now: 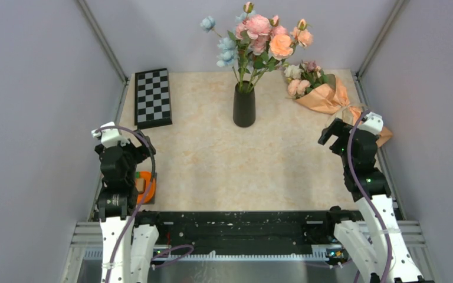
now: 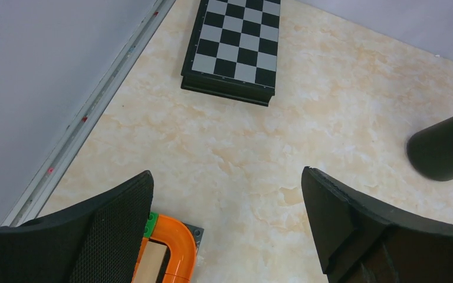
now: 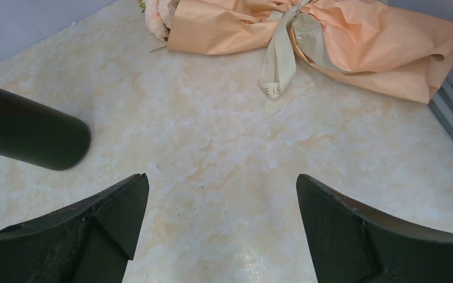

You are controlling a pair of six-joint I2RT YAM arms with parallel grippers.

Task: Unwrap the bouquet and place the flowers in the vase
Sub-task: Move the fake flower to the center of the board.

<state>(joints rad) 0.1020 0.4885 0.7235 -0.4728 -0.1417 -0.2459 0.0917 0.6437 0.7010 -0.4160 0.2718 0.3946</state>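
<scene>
The left tool (image 2: 227, 184) is wide open w/ nothing in it. It hangs over the counter (image 1: 212, 165) near the left edge. Just below it on the left sits an orange toy (image 2: 171, 244) on a gray base w/ a green bit. Farther back on the left lies a black & gray checker board (image 1: 152, 97), flat, close to the left wall. The right tool (image 3: 221, 184) is wide open too & holds nothing. It hangs on the right side, near the bouquet (image 1: 324, 97) but not touching it. The bouquet lies on its side at the far right of the counter, by the right wall, blooms pointing back-left & the paper tail toward the right arm. It's wrapped in peach-orange paper, & a pale ribbon (image 3: 278, 56) is tied round the middle, one end trailing on the counter. The flowers (image 1: 298, 82) poke out the top of the paper: cream, pink & a few small mauve ones. The vase (image 1: 244, 106) is black & slim & stands upright at the back middle of the counter, left of the bouquet & apart from it. A tall bunch (image 1: 262, 38) of pink, orange & pale blue blooms stands in it.
</scene>
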